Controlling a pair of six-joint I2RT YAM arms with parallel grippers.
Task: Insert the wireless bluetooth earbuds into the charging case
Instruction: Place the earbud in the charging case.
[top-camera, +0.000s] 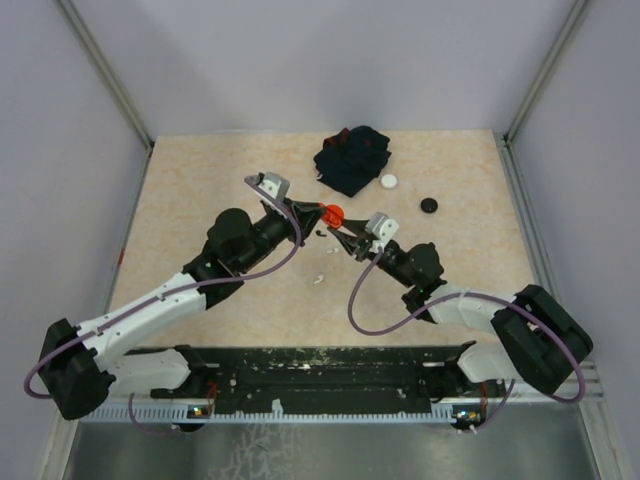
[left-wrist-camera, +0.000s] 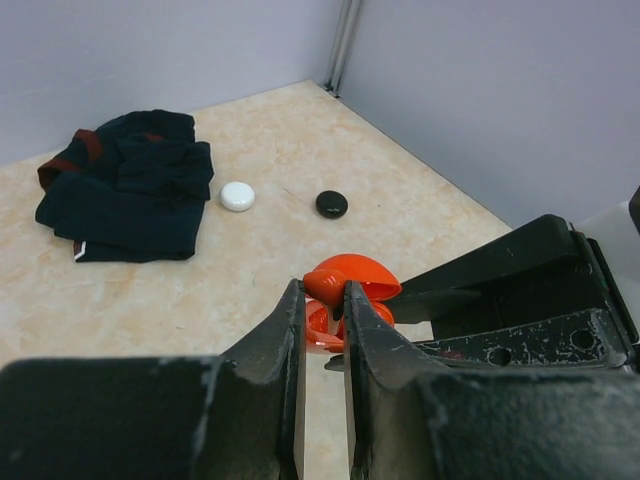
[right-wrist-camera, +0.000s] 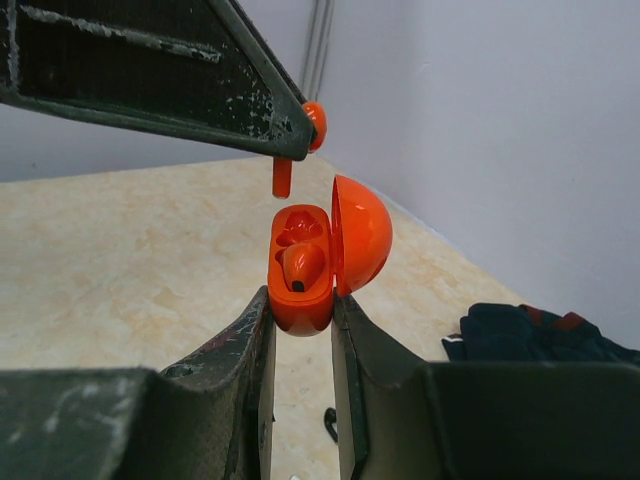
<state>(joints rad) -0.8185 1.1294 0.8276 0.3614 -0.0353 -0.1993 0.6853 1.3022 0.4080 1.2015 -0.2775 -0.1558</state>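
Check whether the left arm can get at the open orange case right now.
Probably yes: the left gripper hangs just above the orange case, its earbud stem pointing down; the lid is swung open, and nothing lies between. The right gripper holds the case.

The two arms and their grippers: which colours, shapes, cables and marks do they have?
Both the left arm and the right arm have white links between bulky black joints. A thin purple cable loops along each. Near each wrist sits a pale grey camera mount. The left gripper and right gripper have long, tapering black fingers, scuffed with whitish chips.
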